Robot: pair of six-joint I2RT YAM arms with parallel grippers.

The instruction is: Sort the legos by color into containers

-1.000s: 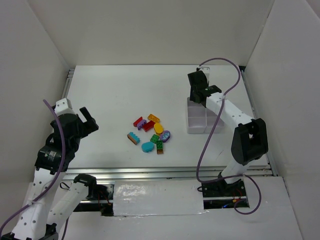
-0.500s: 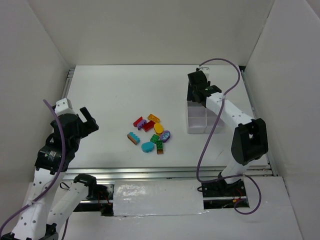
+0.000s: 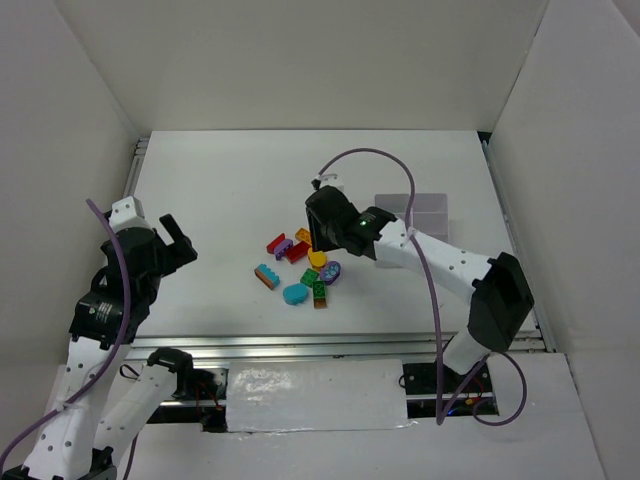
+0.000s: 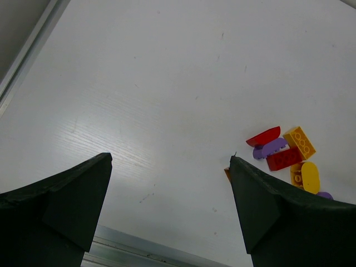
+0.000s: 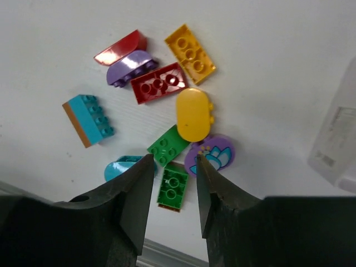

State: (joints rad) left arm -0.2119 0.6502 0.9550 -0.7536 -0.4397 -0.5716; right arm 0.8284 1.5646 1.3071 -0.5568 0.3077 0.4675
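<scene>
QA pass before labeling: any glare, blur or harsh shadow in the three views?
Top external: even, soft light, faint shadows; the translucent containers barely stand out from the white table. Left wrist: sharp, a mild sheen on the table; the left gripper reads as near-black silhouette. Right wrist: legos crisp, glare on the red curved brick; the containers at the right edge look blurred.

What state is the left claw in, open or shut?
Open. The left claw holds nothing; its fingers stand wide apart over the table.
</scene>
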